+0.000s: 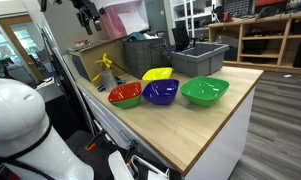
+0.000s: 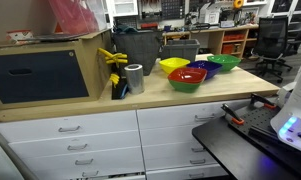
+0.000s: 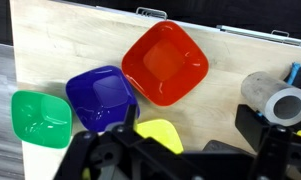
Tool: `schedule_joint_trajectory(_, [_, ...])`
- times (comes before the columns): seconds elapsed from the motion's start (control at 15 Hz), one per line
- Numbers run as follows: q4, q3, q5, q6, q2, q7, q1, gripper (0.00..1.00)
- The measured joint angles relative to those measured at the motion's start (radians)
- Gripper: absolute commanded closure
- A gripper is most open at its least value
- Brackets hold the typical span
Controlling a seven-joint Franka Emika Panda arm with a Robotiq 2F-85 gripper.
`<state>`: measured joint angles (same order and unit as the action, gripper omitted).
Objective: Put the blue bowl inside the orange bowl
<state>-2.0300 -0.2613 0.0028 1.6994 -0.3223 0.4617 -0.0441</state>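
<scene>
Gripper (image 3: pixel 176 160) aloft; blue bowl (image 3: pixel 102 97) mouth-up

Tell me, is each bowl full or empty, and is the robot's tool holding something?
Orange bowl: upright, empty.
Blue bowl: upright, empty, not yet inside the orange one.
Green bowl: upright, empty.
Yellow bowl: upright, empty.
Tool: open, holding nothing, up above the bowls.
Drawers: bottom left one partly open, the others shut.
</scene>
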Motion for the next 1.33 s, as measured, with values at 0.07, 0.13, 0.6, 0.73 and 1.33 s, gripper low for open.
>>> schedule_joint_trajectory(0.07, [0.000,0.000,0.000,0.000,0.000,0.000,0.000,0.00])
schedule_joint_trajectory(0.13, [0.000,0.000,0.000,0.000,0.000,0.000,0.000,0.00])
schedule_joint_trajectory(0.6, [0.001,0.019,-0.026,0.008,0.006,0.004,0.000,0.00])
schedule_joint_trajectory(0.73, [0.004,0.044,-0.053,0.024,0.020,0.005,0.009,0.00])
schedule_joint_trajectory(1.33, [0.095,0.200,-0.076,0.058,0.162,0.005,0.081,0.00])
